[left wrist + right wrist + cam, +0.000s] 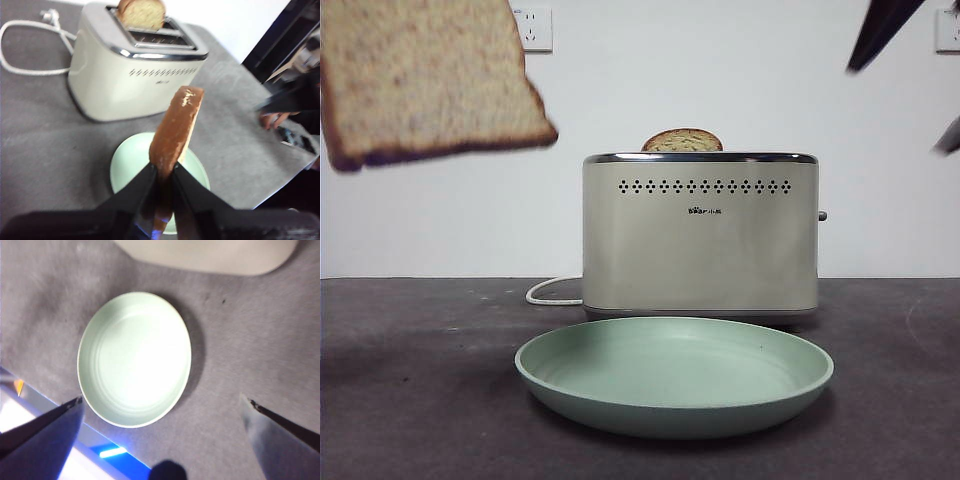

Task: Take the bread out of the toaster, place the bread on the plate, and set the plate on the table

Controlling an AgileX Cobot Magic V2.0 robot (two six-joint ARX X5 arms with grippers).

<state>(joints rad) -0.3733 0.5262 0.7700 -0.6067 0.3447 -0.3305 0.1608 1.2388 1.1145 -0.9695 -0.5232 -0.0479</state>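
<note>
The bread [425, 75] hangs in the air, high at the left side of the front view, clear of the toaster [700, 235] and higher than its chrome top. Its flat face is turned to the front camera and the slice is a little tilted. In the left wrist view the same bread [175, 127] is seen from its dark crust edge, and the left gripper [162, 182] is clamped on it: the two black jaws press on the two faces of the slice near its one end. Under the bread in this view lies the plate [125, 160].

The plate [675, 375] stands empty on the table [410, 400], just in front of the toaster, not touching it. The right wrist view looks down on the plate [134, 359] as a pale green round, with the toaster [210, 255] near it.

A second slice [682, 140] sits in the toaster slot and only its domed top shows above the rim. A white cord [552, 292] runs out from the toaster on the table.

The right gripper [162, 407] hovers to the right of the plate with its jaws spread wide apart and nothing between them. In the front view it shows only as dark tips at the upper right corner.
</note>
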